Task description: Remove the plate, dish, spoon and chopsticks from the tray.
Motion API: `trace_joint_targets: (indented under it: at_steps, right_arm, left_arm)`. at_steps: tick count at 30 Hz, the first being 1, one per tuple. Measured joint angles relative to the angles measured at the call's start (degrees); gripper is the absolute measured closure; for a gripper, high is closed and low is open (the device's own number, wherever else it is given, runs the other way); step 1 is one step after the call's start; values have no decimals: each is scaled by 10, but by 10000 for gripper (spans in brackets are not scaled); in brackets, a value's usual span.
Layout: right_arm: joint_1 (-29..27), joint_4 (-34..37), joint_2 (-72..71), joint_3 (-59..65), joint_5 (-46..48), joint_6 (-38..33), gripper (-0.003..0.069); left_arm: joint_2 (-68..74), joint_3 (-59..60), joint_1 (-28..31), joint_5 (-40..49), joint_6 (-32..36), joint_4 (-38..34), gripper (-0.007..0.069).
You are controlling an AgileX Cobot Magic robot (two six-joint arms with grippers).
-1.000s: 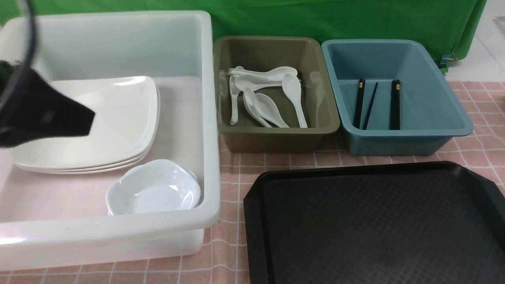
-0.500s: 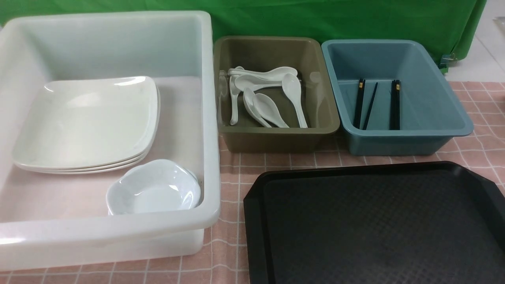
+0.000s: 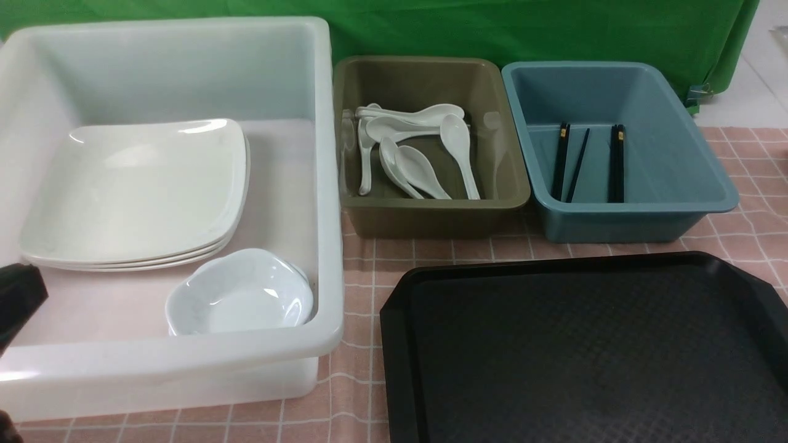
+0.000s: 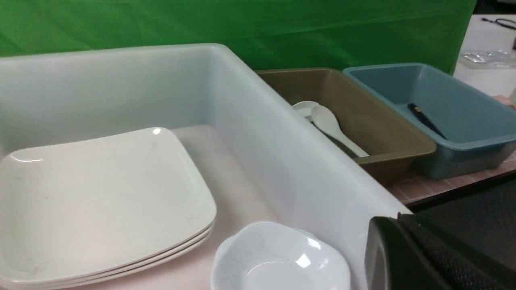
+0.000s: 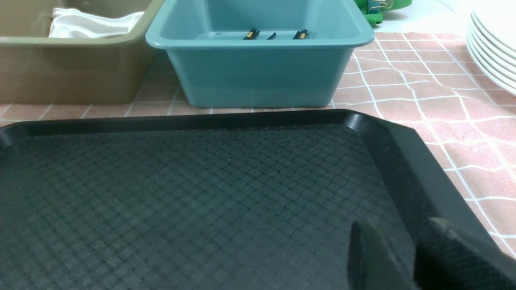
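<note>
Tray (image 3: 585, 351) is bare; clearing looks complete. Left gripper (image 4: 407, 257) closed, empty; right gripper (image 5: 407, 257) part-open, empty, at tray's 4 o'clock. Next: retract.

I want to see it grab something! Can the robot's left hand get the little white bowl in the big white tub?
Probably yes: the small wavy-rimmed white dish sits uncovered in the big open white plastic tub, nothing above it, with the left hand nearby.

The front view looks forward and down across the whole table. The left wrist view sits low and close over the white tub (image 4: 282, 161), facing far-right. The right wrist view hovers low over the tray (image 5: 201, 193), facing the blue tub (image 5: 258, 68), shared by all views.
</note>
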Motion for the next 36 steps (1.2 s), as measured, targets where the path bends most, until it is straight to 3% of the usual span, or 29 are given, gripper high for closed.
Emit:
trace_joint_targets:
  at_steps: [5,9,14,20,36]
  right_arm:
    - [0,0,0,0,0,0,419]
    - [0,0,0,0,0,0,419]
    - [0,0,0,0,0,0,419]
    - [0,0,0,0,0,0,419]
    - [0,0,0,0,0,0,419]
  left_arm:
    - [-10,47,0,-55,-30,38,627]
    - [-73,126,11,-131,-121,130,627]
    - [-150,208,52,-171,-176,170,624]
    - [-178,271,75,-176,-189,191,624]
    - [-179,274,75,-135,-195,180,624]
